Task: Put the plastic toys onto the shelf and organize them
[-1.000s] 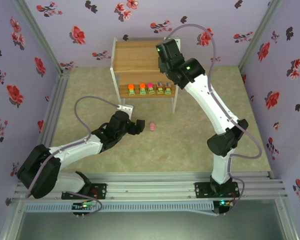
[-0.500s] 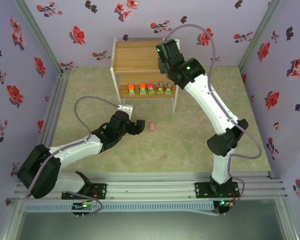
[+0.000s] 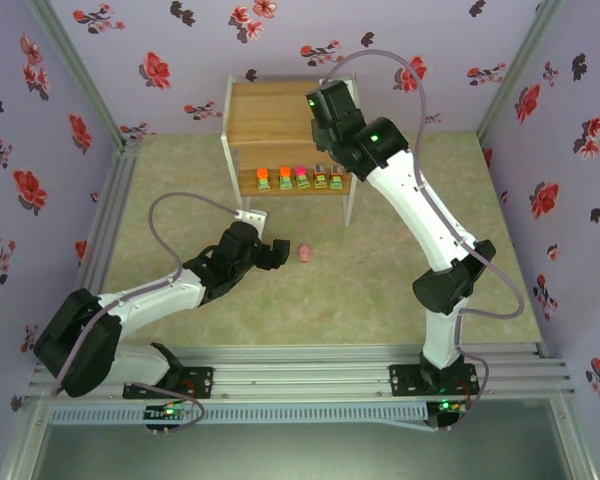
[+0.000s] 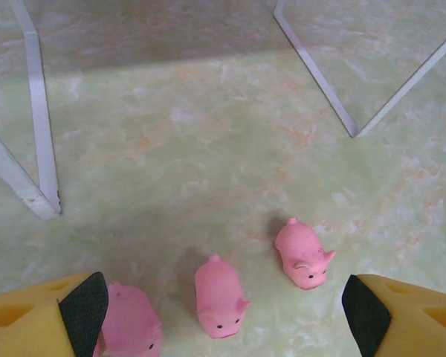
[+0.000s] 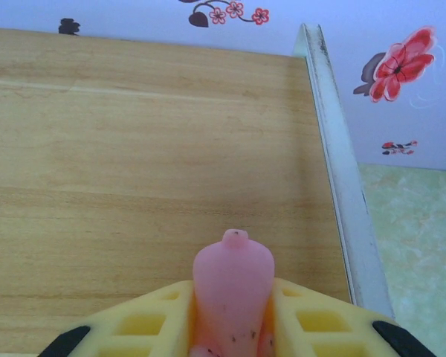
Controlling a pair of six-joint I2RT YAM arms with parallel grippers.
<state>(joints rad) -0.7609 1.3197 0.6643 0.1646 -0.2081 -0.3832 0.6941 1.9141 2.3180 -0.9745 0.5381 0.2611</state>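
Pink pig (image 5: 233,286) pinched tight in my right gripper (image 5: 233,320), over the shelf (image 5: 134,149) top board, near its right edge. Left gripper (image 3: 277,253) spread wide w/ nothing in it, low over the floor (image 4: 208,149); three pigs (image 4: 219,296) lie below. Five blocky toys (image 3: 300,178) line the lower tier.

The wooden shelf (image 3: 270,120) stands upright on white legs. Five green-based blocks (image 3: 301,178) line its lower board in a row, topped orange, orange, magenta, grey, grey. Three pink pigs (image 4: 219,286) sit apart on the floor near its legs — a fourth pig (image 5: 233,275) is held over the top board.
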